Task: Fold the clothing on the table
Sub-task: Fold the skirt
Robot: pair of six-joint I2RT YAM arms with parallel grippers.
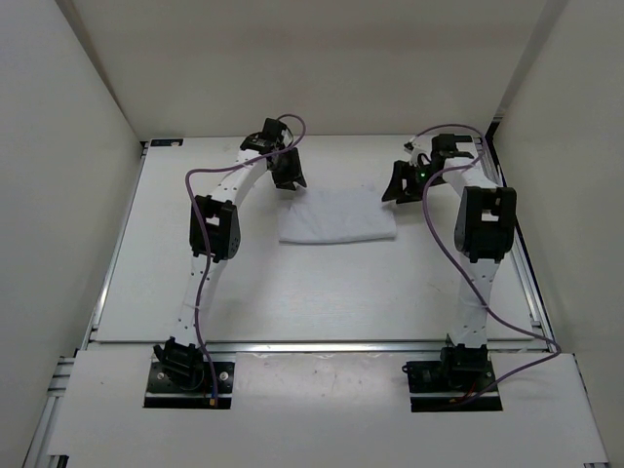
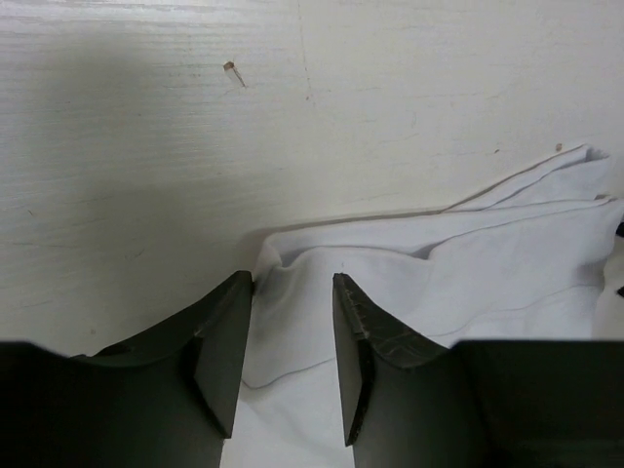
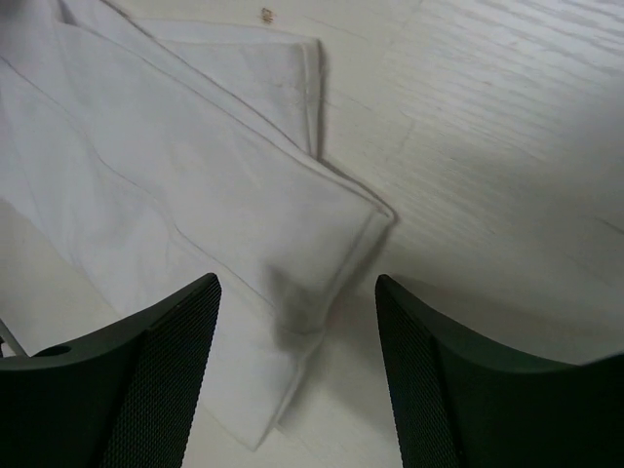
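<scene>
Two arm bases are seen bolted at the white front panel (image 1: pixel 322 390) on the near edge. The left arm (image 1: pixel 207 234) is on one side and the right arm (image 1: pixel 485 229) on the other, and each is trailed by a purple cable (image 1: pixel 444 249). Beyond the panel a bare stretch of the matte white worktop (image 1: pixel 292 292) is found, and then the clothing (image 1: pixel 336 216). The clothing is laid flat on the far half of the worktop, roughly midway between the side rails, as a wide, layered white rectangle.

Both arms are bent inward towards it. The left jaws are placed at its far left corner. In the left wrist view they are held apart, and a rumpled edge of the cloth is seen in the gap between them, not pinched. The right jaws are placed just off its far right corner. In the right wrist view they are spread wide, a stitched, folded corner is seen below and between them, and nothing is gripped. Whether either pair touches the cloth cannot be told.

A small brown speck (image 2: pixel 230 67) is seen on the worktop past the cloth. White walls (image 1: pixel 97 78) are set round the far and side edges.
</scene>
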